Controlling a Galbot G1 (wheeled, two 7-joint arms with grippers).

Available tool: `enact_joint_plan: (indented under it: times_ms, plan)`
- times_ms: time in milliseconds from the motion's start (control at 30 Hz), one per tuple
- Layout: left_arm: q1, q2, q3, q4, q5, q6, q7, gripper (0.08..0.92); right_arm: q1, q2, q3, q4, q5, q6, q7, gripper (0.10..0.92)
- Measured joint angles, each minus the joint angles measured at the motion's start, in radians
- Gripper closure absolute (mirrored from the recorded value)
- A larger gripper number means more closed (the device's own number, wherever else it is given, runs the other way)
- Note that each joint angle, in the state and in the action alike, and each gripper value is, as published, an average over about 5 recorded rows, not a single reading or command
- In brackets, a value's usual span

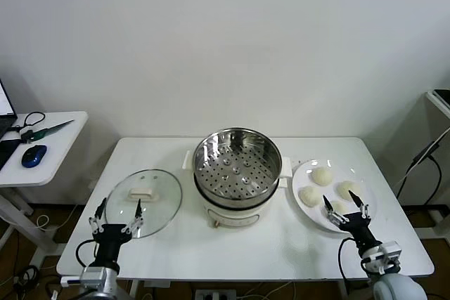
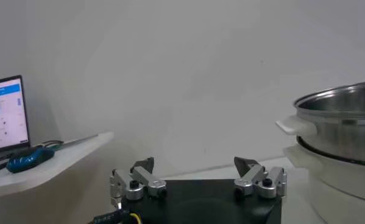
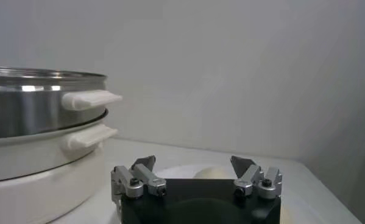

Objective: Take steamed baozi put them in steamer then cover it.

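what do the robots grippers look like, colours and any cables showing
Both match: the left gripper and right gripper each have a black block body with two slim black fingers on silver-grey metal knuckles with dark screws. A black cable loops beside each wrist in the head view, and yellow wiring shows at the left gripper's base.

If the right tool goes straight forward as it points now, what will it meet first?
Most likely the wall behind the table: the open right tool points nearly level over the white plate. It would pass above the steamed baozi.
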Motion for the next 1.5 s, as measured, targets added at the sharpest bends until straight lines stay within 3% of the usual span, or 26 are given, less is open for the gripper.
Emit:
enact_joint_plan:
  times_ms: [200, 467, 833, 1167, 1500]
  plan:
    - [0.0, -0.001, 0.007, 0.002, 0.006, 0.004, -0.015, 0.177, 0.058, -0.074, -0.018, -0.022, -0.063, -0.063, -0.073, 0.203]
    - [0.013, -0.002, 0.022, 0.011, 0.013, -0.001, -0.046, 0.177, 0.251, -0.271, -0.131, -0.118, -0.159, -0.145, -0.276, 0.203]
    - [0.022, 0.001, 0.037, 0.018, 0.006, -0.022, -0.067, 0.177, 0.736, -0.478, -0.56, -0.331, -0.318, -0.159, -0.608, 0.203]
    - [0.02, 0.016, 0.025, 0.022, -0.014, -0.016, -0.071, 0.177, 1.17, -0.458, -0.984, -0.576, -0.464, -0.1, -0.795, 0.203]
    - [0.001, 0.038, 0.023, 0.031, -0.013, 0.004, -0.069, 0.177, 1.364, -0.332, -1.192, -0.798, -0.557, -0.05, -0.868, 0.203]
